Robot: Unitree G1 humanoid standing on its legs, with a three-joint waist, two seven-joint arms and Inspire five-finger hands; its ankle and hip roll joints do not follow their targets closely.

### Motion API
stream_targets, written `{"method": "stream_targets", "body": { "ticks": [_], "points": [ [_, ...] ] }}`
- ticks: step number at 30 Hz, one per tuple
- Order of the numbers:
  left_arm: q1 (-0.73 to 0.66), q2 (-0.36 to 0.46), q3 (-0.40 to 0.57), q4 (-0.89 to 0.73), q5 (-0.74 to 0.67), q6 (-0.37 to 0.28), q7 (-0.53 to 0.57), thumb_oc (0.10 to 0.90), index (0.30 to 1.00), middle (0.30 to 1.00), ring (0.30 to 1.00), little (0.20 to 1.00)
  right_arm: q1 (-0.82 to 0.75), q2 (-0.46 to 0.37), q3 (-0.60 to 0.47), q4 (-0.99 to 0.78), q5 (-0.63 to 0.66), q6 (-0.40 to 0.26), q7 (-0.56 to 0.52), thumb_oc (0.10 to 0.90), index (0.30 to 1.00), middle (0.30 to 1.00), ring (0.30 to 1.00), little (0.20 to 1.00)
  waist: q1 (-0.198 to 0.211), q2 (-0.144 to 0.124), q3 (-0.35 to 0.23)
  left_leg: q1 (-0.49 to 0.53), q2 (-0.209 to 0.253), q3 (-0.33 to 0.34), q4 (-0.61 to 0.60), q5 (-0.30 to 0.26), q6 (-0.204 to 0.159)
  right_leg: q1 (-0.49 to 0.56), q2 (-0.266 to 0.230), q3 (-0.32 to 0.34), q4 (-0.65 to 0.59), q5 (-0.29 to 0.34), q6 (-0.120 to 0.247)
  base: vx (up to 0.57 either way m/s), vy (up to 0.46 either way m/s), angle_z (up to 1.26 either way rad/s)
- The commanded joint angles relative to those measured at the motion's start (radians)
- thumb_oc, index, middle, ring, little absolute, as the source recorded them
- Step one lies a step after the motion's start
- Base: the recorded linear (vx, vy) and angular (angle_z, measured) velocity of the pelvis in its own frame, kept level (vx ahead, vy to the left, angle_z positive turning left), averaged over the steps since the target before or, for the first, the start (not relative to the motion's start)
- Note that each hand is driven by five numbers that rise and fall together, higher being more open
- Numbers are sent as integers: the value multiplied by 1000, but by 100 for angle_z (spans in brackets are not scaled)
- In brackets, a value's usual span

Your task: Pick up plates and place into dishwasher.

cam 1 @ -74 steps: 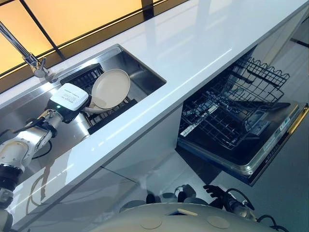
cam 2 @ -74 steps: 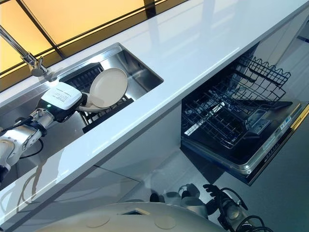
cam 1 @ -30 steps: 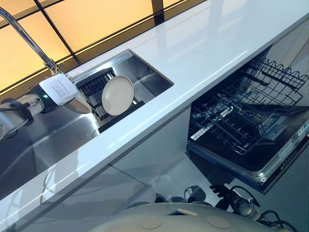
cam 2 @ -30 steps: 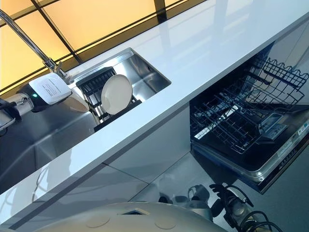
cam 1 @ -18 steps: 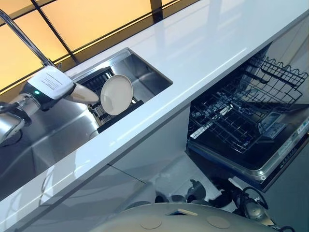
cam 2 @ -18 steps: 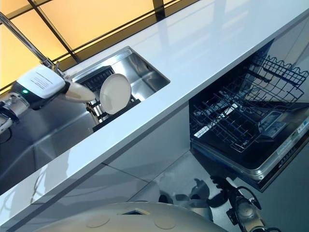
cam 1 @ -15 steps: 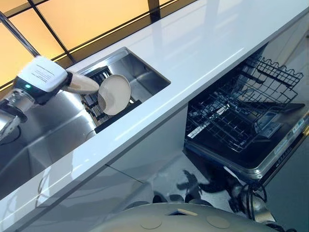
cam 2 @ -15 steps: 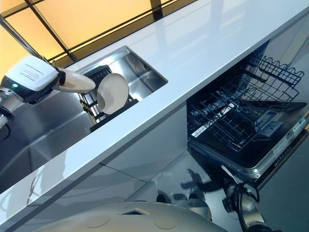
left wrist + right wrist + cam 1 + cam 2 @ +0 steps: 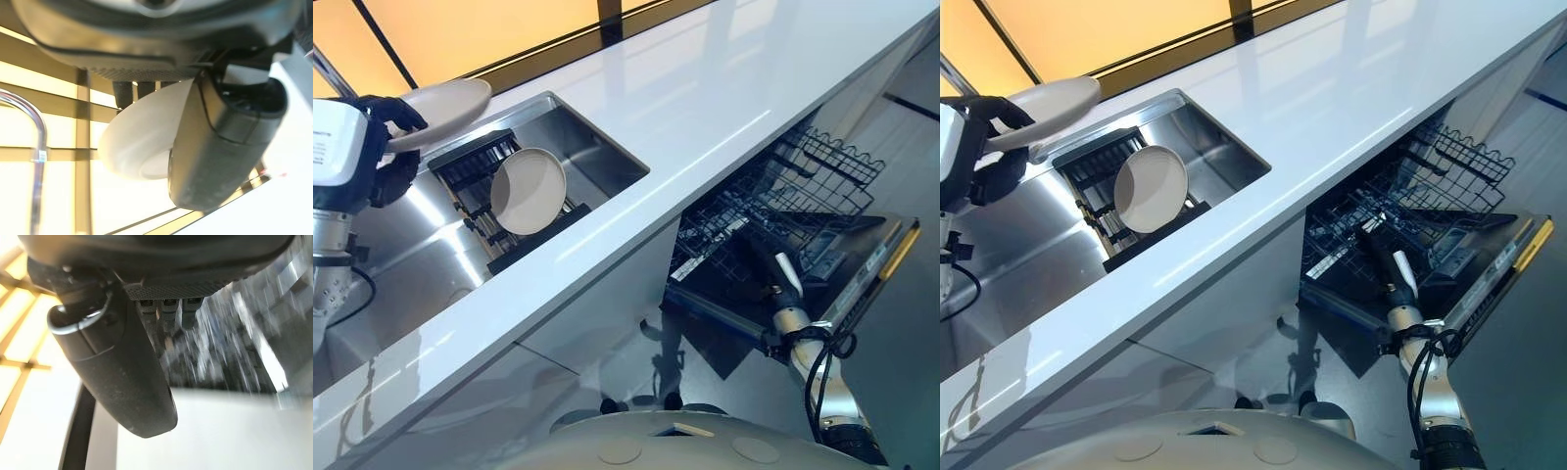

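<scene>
While the left robot hand (image 9: pixel 384 147) is cut off at the edge of the left eye view, its dark fingers curl over the rim of a cream plate (image 9: pixel 445 101) held above the sink (image 9: pixel 597 147), where a second plate (image 9: pixel 527 189) leans in a black rack (image 9: pixel 470 162), and across the white worktop (image 9: pixel 724 88) the right robot hand (image 9: pixel 773 264) reaches, fingers straight, over the open dishwasher (image 9: pixel 842 284) and its wire basket (image 9: pixel 832 157). In the left wrist view the thumb (image 9: pixel 227 142) presses the held plate (image 9: pixel 139 142) against fingers (image 9: pixel 124 93) mostly hidden behind it. In the right wrist view the fingers (image 9: pixel 166 311) extend straight and hold nothing, the basket beyond them too blurred to make out.
</scene>
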Motion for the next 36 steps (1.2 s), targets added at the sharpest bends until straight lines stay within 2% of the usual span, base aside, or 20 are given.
{"method": "stream_targets", "body": {
  "ticks": [1,5,7,9,10,12,14,16,19,24,30,33,36],
  "points": [
    [-103,-9,133,-62,-92,-24,130,100,300,300,300,200,-84,-55,-75,-218,-90,-142,-202,800,900,900,900,900,-47,30,-39,-11,-47,-6,2,-83,41,-40,40,22,104,-100,49,9,45,-18],
    [-130,-68,103,-125,-117,-50,110,100,300,300,300,200,-133,-88,-155,-337,-205,-196,-401,800,900,900,900,900,-54,33,-35,-6,-43,1,2,-83,46,-45,45,44,118,-96,49,8,45,-15],
    [-162,-87,78,-143,-140,-64,81,100,300,300,300,200,-165,-103,-173,-379,-237,-241,-421,800,900,900,900,900,-54,33,-34,-4,-43,4,2,-83,48,-46,46,49,124,-96,50,8,38,-21],
    [-202,-112,48,-169,-178,-83,29,100,300,300,300,200,-198,-126,-174,-431,-202,-305,-323,800,900,900,900,900,-53,31,-34,-3,-44,4,2,-82,48,-49,46,52,130,-97,51,7,36,-14],
    [-223,-122,32,-180,-185,-95,1,100,300,300,300,200,-213,-142,-163,-451,-168,-342,-228,800,900,900,900,900,-51,29,-35,-3,-44,3,2,-82,48,-49,45,52,132,-99,51,6,30,-14],
    [-254,-132,9,-192,-199,-115,-45,100,300,300,300,200,-237,-170,-143,-479,-82,-359,-46,800,900,900,900,900,-47,25,-37,-4,-46,1,2,-82,47,-50,45,50,134,-101,51,7,17,-13],
    [-310,-137,-48,-197,-194,-124,-82,100,300,300,300,200,-281,-215,-96,-506,29,-335,149,800,900,900,900,900,-39,14,-41,-6,-48,-1,2,-80,45,-50,43,38,137,-103,50,16,-1,-11],
    [-360,-142,-107,-189,-176,-140,-101,100,300,300,300,200,-332,-253,-43,-509,132,-274,331,800,900,900,900,900,-29,3,-46,-9,-49,-4,2,-78,42,-50,41,25,139,-103,48,29,-16,-1],
    [-434,-135,-188,-180,-175,-152,-136,100,300,300,300,200,-427,-308,29,-498,156,-201,410,800,900,900,900,900,-15,-12,-52,-14,-48,-14,2,-74,39,-47,38,10,139,-109,44,39,-34,3],
    [-530,-119,-302,-180,-190,-160,-187,100,300,300,300,200,-552,-369,93,-463,37,-200,327,800,900,900,900,900,1,-26,-49,-13,-49,-27,2,-70,38,-36,36,-10,132,-109,40,41,-50,14],
    [-590,-126,-363,-205,-198,-192,-255,100,300,300,300,200,-631,-386,105,-464,-62,-207,242,800,900,900,900,900,9,-30,-50,-7,-50,-33,2,-71,37,-19,38,-17,117,-103,39,43,-29,4],
    [-603,-147,-385,-228,-217,-198,-341,100,300,300,300,200,-647,-366,101,-462,-120,-192,161,800,900,900,900,900,12,-29,-51,-2,-51,-35,2,-74,36,-9,40,-17,111,-102,41,65,-27,7],
    [-594,-156,-390,-247,-159,-187,-342,100,300,300,300,200,-638,-352,95,-453,-177,-140,95,800,900,900,900,900,13,-28,-51,0,-52,-37,2,-76,37,-4,41,-15,106,-100,42,39,-7,4]
  ]
}}
